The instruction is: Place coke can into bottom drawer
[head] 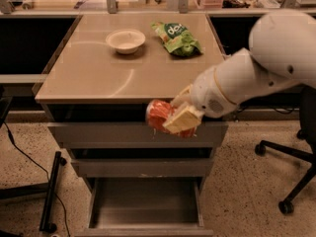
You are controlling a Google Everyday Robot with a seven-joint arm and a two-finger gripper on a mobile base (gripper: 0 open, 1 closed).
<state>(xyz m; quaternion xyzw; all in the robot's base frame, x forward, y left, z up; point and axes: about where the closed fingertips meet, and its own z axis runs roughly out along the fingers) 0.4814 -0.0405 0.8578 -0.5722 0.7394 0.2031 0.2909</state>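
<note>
Jaws: clamped on the can (157,115), which sits sideways in my gripper (180,118).
Can: just off the desk (94,78) front edge, right of middle, above the open bottom drawer (145,204).
Worry: I reckon it could clip the upper drawer fronts (98,132) on the way down, or slip out.

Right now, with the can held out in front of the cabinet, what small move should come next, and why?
Probably lower it straight down, perhaps easing slightly outward. The gripper has its fingers shut on the can, which hangs in front of the top drawer, past the countertop edge. The bottom drawer stands open below it, so a descent looks like the shortest way in.
</note>
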